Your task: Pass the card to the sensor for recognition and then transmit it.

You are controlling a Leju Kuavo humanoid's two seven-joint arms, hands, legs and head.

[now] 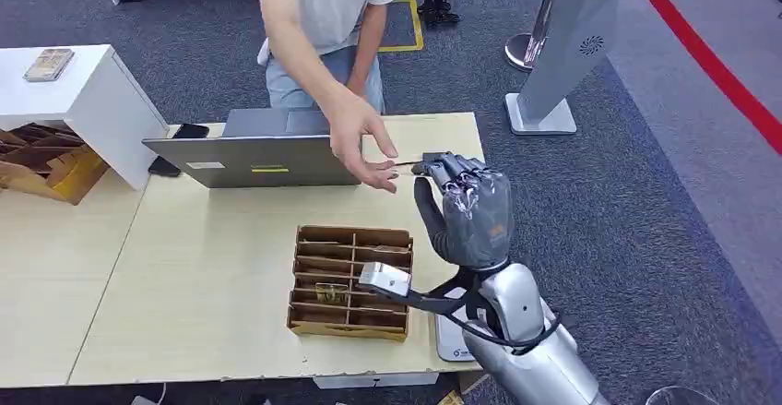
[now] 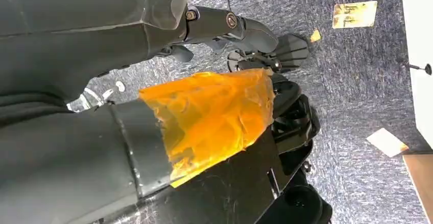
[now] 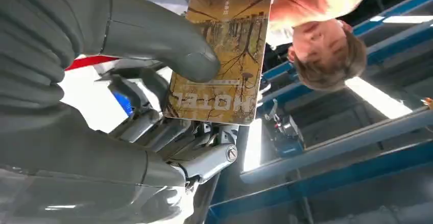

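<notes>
While the person's hand [image 1: 360,142] is reaching in over the bench [image 1: 203,267], the right hand [image 1: 470,211] is pinching the card [image 3: 222,55] between thumb and fingers above the bench's far edge; thin, stiff and likely slick, it is best gripped by its free end.

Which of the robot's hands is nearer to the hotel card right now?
Right. The right hand holds the hotel card, thumb pressed on its face, raised over the table toward a person's hand. The left hand hangs over the carpet floor.
</notes>
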